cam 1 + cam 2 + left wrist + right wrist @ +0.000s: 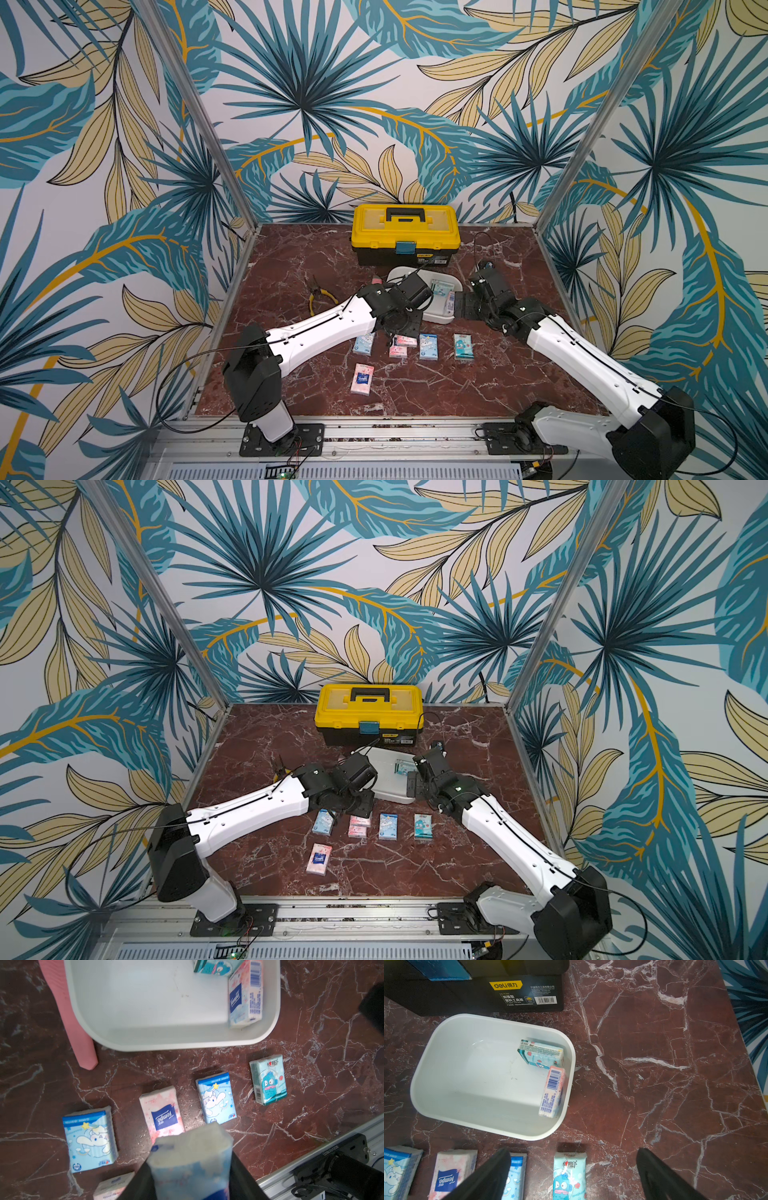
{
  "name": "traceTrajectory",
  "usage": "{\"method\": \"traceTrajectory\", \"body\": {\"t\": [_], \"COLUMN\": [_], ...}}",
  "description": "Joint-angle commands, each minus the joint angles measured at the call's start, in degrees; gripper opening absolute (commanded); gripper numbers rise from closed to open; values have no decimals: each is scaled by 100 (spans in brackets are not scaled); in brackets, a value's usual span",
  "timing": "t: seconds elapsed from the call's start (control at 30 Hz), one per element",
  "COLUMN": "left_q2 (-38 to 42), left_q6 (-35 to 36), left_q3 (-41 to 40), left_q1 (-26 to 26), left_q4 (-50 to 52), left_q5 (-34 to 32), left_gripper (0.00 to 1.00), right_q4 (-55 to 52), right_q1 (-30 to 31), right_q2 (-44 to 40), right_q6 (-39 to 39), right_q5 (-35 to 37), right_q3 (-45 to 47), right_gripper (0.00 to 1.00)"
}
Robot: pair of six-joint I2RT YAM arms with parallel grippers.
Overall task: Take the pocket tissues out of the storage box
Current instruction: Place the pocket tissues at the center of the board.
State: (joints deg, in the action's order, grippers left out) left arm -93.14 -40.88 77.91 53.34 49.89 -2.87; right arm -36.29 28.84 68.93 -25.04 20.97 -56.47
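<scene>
- At 6 o'clock on the marble tabletop, nearest me, a lone pink pack lies flat. Just beyond it a row of pocket tissues runs from 9 to 3 o'clock, all outside the box.
- Over that row my left gripper pinches a pink-and-blue pack, jaws pressed onto its end. It hangs right above the pink Tempo pack. If I release here it may land on top and slide off, and the soft wrap could slip out early.
- Toward 12 o'clock sits the storage box. Two packs remain at its 3 o'clock wall: a teal pack and a pink barcoded pack standing on edge.
- My right gripper hovers at the box's 3 o'clock side, fingers spread wide and empty. Reaching in, a finger could catch the rim and shove or tip the light tub, or jam the on-edge pack against the wall.
- Both wrists are close together, so crossing paths risks a bump.
- The toolbox stands just behind, at 12 o'clock.
</scene>
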Motion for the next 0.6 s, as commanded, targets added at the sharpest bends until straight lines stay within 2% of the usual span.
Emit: {"method": "traceTrajectory", "body": {"t": [0.0, 0.27, 0.57], "left_q2": [351, 580, 130], "left_q6": [-416, -664, -562], "left_q3": [-579, -1426, -1699], "left_q1": [49, 211, 278], "left_q4": [-225, -495, -679], "left_q5": [243, 532, 792], "left_gripper": [52, 52, 52], "right_q4": [101, 105, 89], "right_q1": [-27, -23, -25], "right_q2": [23, -167, -671], "right_q6": [1, -166, -438], "right_q5": [3, 213, 296], "right_q3": [-76, 54, 489], "right_gripper": [99, 99, 99]}}
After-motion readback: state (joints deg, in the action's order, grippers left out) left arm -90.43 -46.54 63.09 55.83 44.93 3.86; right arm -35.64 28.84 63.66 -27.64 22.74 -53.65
